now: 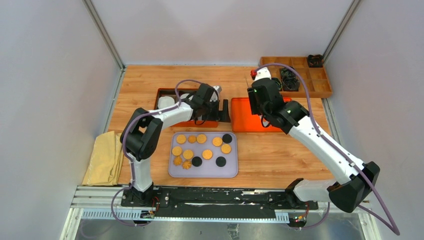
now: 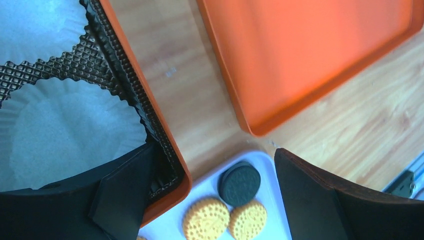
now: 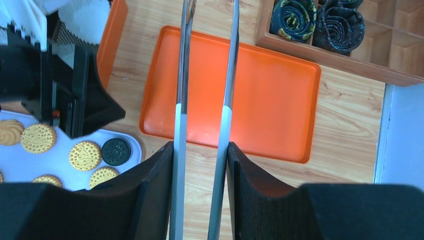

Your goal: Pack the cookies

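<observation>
Cookies point(image 1: 207, 154): thirteen on the pale tray point(image 1: 229, 171), at 6 o'clock from the middle of the table point(image 1: 280, 155). All lie flat, face up, in loose rows. They're round, so no long axis and no heading to report. The tray's long axis runs 9 to 3.
- Eight are golden, three are black, and two browner ones sit at the tray's 7 o'clock corner.
- Black cookie point(image 2: 239, 183) is at the tray's 1 o'clock corner, with two golden ones touching it.

Containers:
- Orange box point(image 3: 112, 40) sits at 11 o'clock from the cookie tray. It has a black mesh liner and holds white paper cups point(image 2: 65, 130).
- Flat orange tray point(image 3: 270, 100) is at 2 o'clock from the cookie tray, beside the box with bare table between them.
- Wooden divider box point(image 1: 307, 93) is in the table's 2 o'clock corner. At least three of its cells hold dark rolled items; can't tell what they are.
- Yellow cloth point(image 1: 102, 159) lies at 9 o'clock, off the table's edge.

Left pincer point(image 2: 214, 155): fingers wide apart, nothing between them. It hangs over the gap where the orange box corner, the flat tray corner and the cookie tray's 12 o'clock edge meet.

Right pincer point(image 3: 200, 150): clamped on metal tongs point(image 3: 179, 130). In the wrist view the tongs' long axis points to 12 o'clock, with the blades apart over the flat orange tray.
</observation>
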Robot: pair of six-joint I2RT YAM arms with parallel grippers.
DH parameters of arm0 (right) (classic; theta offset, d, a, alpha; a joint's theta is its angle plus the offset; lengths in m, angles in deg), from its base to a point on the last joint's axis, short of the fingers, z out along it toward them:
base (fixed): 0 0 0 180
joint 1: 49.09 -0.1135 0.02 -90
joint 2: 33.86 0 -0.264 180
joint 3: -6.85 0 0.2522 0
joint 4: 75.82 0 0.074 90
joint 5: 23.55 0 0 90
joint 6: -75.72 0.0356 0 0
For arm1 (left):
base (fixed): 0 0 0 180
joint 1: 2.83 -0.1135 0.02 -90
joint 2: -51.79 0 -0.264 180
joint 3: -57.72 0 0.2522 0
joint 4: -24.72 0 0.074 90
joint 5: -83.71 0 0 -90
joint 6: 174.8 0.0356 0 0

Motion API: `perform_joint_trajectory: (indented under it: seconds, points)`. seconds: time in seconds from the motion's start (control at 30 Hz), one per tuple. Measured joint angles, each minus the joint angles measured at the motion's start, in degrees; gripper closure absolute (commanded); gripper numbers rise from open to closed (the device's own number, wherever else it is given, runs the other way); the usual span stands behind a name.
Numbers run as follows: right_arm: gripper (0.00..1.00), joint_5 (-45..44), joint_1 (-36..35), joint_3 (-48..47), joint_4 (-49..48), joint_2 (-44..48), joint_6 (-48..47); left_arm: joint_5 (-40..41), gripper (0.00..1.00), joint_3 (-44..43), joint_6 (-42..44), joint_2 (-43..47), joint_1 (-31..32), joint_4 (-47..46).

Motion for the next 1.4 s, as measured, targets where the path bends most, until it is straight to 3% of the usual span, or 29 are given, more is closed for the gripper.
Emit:
perform_joint_trajectory:
  seconds: [0.27, 0.53, 0.7, 0.9, 1.03, 1.2, 1.4]
  points:
    - [0.62, -0.1, 0.0, 2.4, 0.5, 2.4, 0.1, 2.8, 0.06, 2.8, 1.0, 5.9, 2.6, 2.9]
    - [0.64, 2.9, 0.0, 5.2, 0.8, 4.8, 1.3, 10.1, 0.05, -12.6, 4.9, 7.2, 2.5, 7.9]
    - [0.64, 6.2, -0.1, 6.8, 1.3, 7.5, 1.6, 19.8, 0.05, -14.8, 5.1, 16.1, 2.5, 10.4]
    - [0.64, 9.4, -3.8, 9.8, 3.1, 10.2, 2.4, 33.7, 0.04, -4.7, 4.2, 35.8, 2.5, 13.9]
    - [0.63, 13.4, -8.0, 13.2, 4.6, 13.7, 4.5, 37.9, 0.04, 4.4, 3.3, 46.0, 2.5, 17.0]
    - [0.61, 16.6, -15.3, 15.5, 6.2, 15.6, 8.4, 38.5, 0.04, 11.0, 1.9, 50.1, 2.5, 20.2]
    - [0.53, 18.1, -23.5, 18.4, 6.8, 15.5, 12.9, 38.0, 0.04, 12.0, 1.5, 50.2, 2.5, 21.2]
